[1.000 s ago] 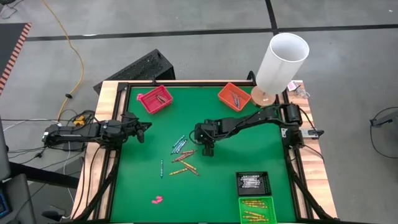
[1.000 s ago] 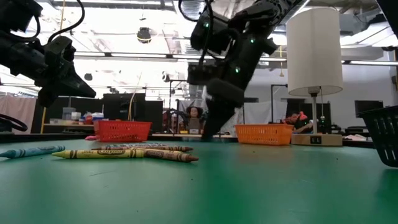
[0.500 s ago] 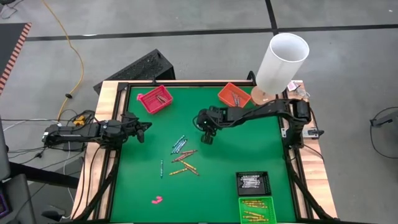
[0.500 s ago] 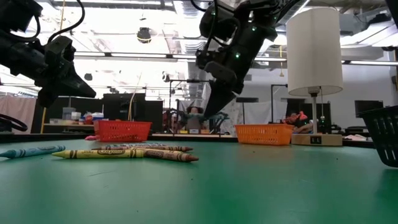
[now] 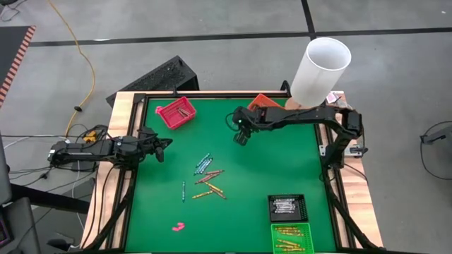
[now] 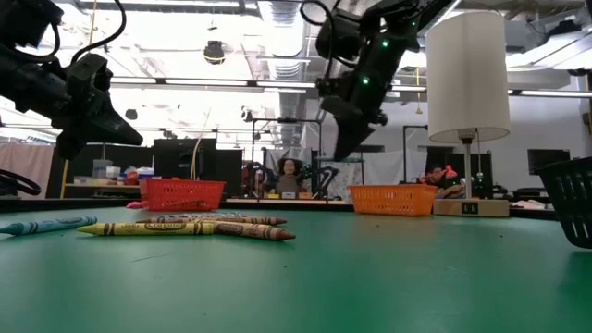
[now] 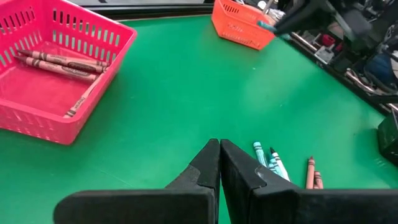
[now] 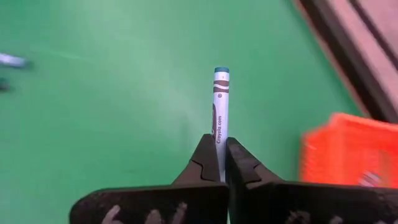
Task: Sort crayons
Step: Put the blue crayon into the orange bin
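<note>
Left gripper [image 5: 164,147] waits clenched and empty at the mat's left edge. Loose crayons [image 5: 205,176] lie mid-mat. Right gripper [image 5: 241,138] pinches a teal crayon [image 8: 219,102] near the orange basket [image 5: 258,103].

I see a matt green felt-like table mat [image 5: 268,173] framed by pale bare wood [image 5: 357,204]. The pink lattice plastic basket [image 7: 53,74] and orange plastic basket [image 7: 239,25] look slightly glossy. The paper-wrapped teal crayon [image 8: 219,102] looks smooth, and the matt black gripper fingers [image 8: 239,165] look like hard plastic.
</note>
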Action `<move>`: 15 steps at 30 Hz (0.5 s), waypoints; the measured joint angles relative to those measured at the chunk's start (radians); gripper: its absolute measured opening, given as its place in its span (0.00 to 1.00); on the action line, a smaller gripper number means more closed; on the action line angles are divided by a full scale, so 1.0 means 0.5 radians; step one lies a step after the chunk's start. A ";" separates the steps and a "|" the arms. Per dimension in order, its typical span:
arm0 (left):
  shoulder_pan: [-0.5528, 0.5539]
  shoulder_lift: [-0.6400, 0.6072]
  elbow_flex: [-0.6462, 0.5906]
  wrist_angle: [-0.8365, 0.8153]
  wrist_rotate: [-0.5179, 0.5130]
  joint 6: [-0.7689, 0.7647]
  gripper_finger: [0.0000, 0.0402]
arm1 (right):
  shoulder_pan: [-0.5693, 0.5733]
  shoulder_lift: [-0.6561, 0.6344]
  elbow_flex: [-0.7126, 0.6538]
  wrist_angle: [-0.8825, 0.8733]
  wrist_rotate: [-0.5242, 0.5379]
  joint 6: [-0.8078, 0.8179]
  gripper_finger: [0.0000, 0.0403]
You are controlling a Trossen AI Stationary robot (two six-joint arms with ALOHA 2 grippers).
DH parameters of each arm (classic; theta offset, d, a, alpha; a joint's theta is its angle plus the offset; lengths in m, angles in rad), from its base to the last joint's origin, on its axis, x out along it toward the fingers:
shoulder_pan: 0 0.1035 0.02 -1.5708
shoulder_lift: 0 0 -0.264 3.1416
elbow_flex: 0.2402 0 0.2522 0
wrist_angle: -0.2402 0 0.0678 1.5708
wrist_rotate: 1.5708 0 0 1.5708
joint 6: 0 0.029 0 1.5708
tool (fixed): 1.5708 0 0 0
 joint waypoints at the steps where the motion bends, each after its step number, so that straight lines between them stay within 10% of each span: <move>1: 0.000 0.000 0.000 0.000 0.000 0.000 0.00 | -0.017 -0.009 0.000 -0.040 0.045 0.011 0.00; 15: 0.000 0.000 0.000 0.000 0.000 0.002 0.00 | -0.230 -0.014 0.000 -0.512 0.473 0.406 0.00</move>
